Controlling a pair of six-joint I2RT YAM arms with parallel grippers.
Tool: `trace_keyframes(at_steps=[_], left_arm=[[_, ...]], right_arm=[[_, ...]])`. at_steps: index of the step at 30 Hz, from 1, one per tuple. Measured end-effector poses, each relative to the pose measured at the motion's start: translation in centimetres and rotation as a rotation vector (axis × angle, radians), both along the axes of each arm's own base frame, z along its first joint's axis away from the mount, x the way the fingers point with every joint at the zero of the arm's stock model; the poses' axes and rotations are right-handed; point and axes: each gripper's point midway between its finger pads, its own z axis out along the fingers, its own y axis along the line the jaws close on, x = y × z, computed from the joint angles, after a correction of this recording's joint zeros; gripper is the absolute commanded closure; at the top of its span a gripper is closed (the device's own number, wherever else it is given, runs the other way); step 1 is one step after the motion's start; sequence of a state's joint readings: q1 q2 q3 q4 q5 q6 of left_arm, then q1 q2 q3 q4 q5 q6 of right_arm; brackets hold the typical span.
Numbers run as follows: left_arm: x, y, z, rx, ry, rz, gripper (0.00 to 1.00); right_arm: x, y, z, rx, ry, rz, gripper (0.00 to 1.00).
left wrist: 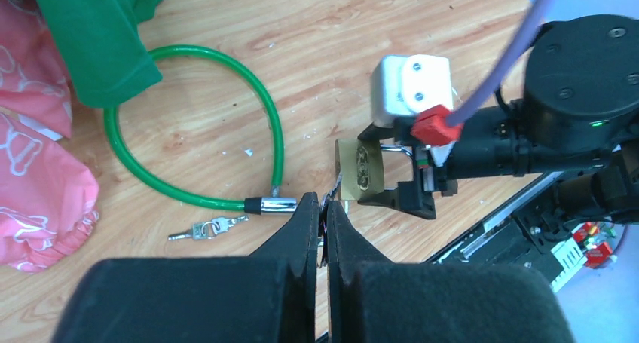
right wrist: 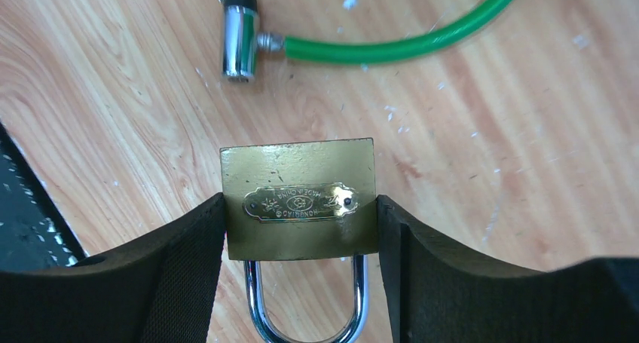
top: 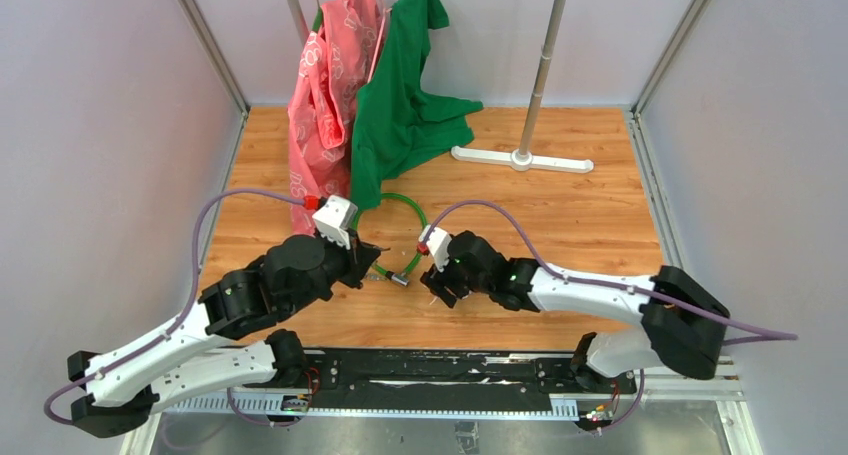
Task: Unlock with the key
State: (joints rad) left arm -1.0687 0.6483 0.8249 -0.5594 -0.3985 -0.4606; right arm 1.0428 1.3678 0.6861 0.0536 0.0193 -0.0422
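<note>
Brass padlock [right wrist: 299, 207] is clamped by its sides between your right gripper's [right wrist: 301, 218] pads, shackle pointing back at the wrist. Your left gripper [left wrist: 322, 206] is pinched fully closed on the key [left wrist: 325, 228], just a thin silvery sliver between the fingertips, well above and to the left of the padlock's body. The green cable lock [left wrist: 226, 64] and a small key bunch [left wrist: 207, 228] lie on the wooden table [left wrist: 316, 56].

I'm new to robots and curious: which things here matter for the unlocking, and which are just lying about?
In the job: key in left pincer; brass padlock in right pincer.
Lying about: green cable lock, bunch of keys, pink garment, green garment, rack stand.
</note>
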Motion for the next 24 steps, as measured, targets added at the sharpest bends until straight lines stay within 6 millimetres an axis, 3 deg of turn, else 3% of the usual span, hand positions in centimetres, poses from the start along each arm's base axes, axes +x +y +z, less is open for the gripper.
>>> trace_keyframes(at_steps=[6, 12, 24], left_arm=[[-0.1, 0.7, 2.4, -0.01, -0.022, 0.006, 1.0], [-0.3, 1.1, 3.2, -0.017, -0.032, 0.007, 1.0], [-0.6, 1.4, 6.4, -0.052, -0.064, -0.011, 1.0]], right_arm=[[0.6, 0.3, 5.7, 0.109, -0.154, 0.057, 1.0], [0.4, 0.5, 9.9, 0.242, -0.321, 0.145, 1.0], [-0.1, 2.0, 13.8, 0.332, -0.609, 0.34, 1.0]])
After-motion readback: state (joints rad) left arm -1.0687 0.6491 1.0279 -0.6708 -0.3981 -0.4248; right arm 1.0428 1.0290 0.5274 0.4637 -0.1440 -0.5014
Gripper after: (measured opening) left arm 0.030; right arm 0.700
